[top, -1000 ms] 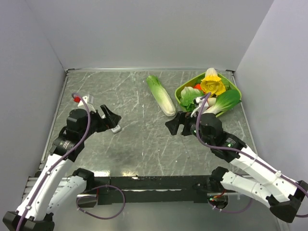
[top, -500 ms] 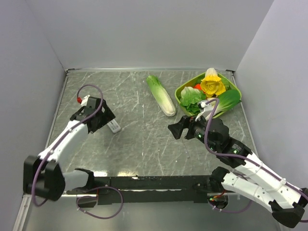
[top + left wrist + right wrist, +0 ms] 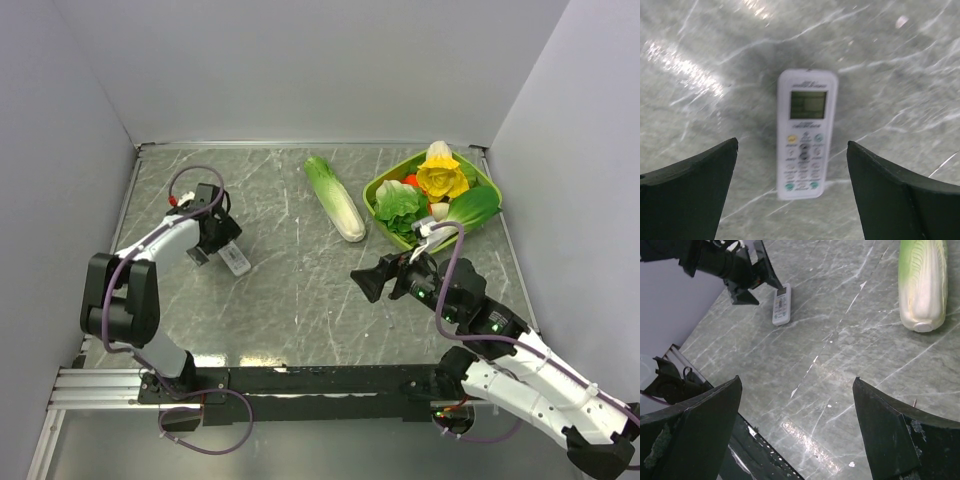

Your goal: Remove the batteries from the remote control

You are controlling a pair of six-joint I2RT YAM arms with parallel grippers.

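Left wrist view put the remote control (image 3: 806, 134) straight below your left gripper (image 3: 792, 145). It lay flat on the table (image 3: 900, 60), button face up. Its long axis ran top to bottom of the frame between the two spread fingers, so a close would have fallen across its narrow width. No batteries showed; their compartment was likely underneath. In the top view, your right gripper (image 3: 368, 283), fingers also wide apart and empty, hung well apart at centre right. Your left arm was the nearer one.
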